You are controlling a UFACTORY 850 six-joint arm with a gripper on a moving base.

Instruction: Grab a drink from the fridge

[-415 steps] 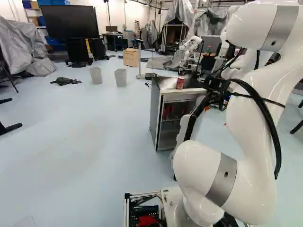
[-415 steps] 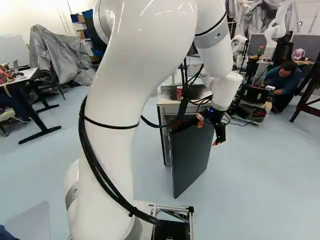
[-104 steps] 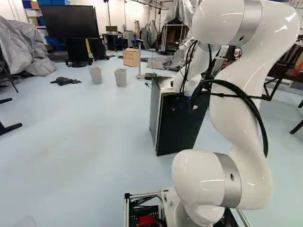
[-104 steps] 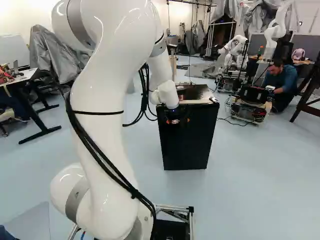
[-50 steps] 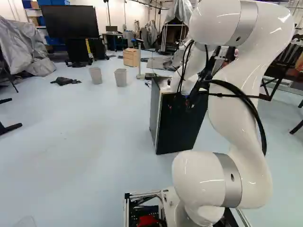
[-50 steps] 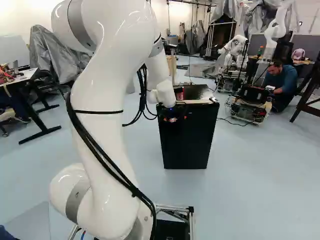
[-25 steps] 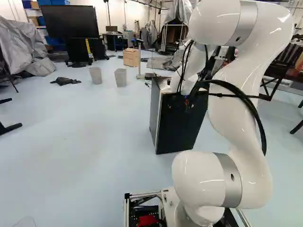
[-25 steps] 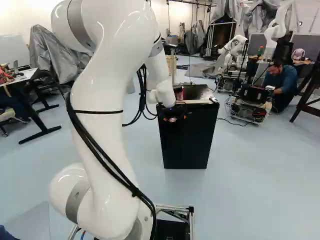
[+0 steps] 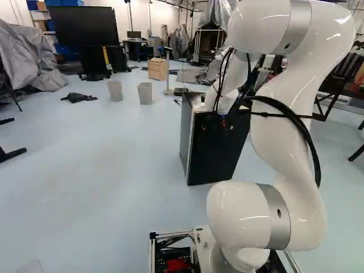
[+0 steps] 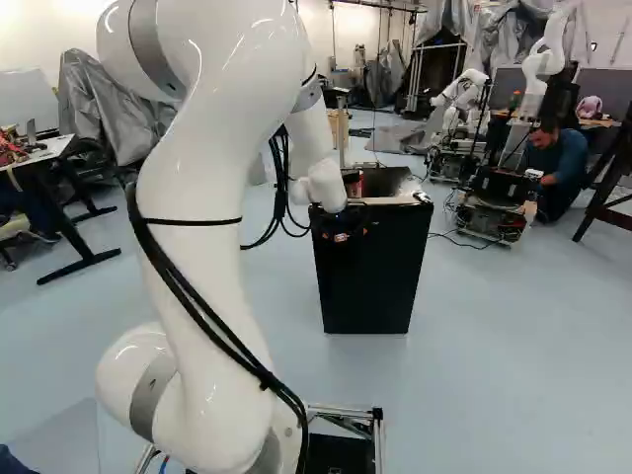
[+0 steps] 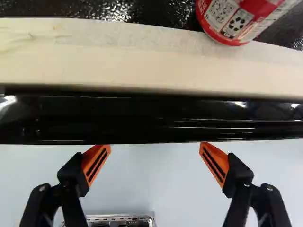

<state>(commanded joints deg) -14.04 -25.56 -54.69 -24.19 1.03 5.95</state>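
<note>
Door (image 10: 370, 286): looks shut against the fridge (image 9: 186, 131); it stood open earlier.
My gripper (image 11: 155, 147): spread, empty, at the fridge's front.
Red can (image 11: 232, 19): atop the fridge.
Meaning: fetching inside seems done; I likely back away next.

Can (image 11: 229, 23) on fridge (image 9: 186, 133), hand (image 10: 344, 235) before door (image 10: 365, 291)

The fridge (image 10: 370, 286) was plain black in front, dark grey on its side. Its top (image 11: 71, 8) was mottled black, edged by a cream strip (image 11: 142, 66); the can (image 11: 236, 19) on it was red with white print panels. By the fridge front, the gripper (image 10: 345, 233) was black — its pads (image 11: 96, 163) orange, black-striped. Nearer than the fridge, the arm (image 10: 212, 178) was white with silver bands — and the floor (image 10: 504, 336) around it pale blue.
</note>
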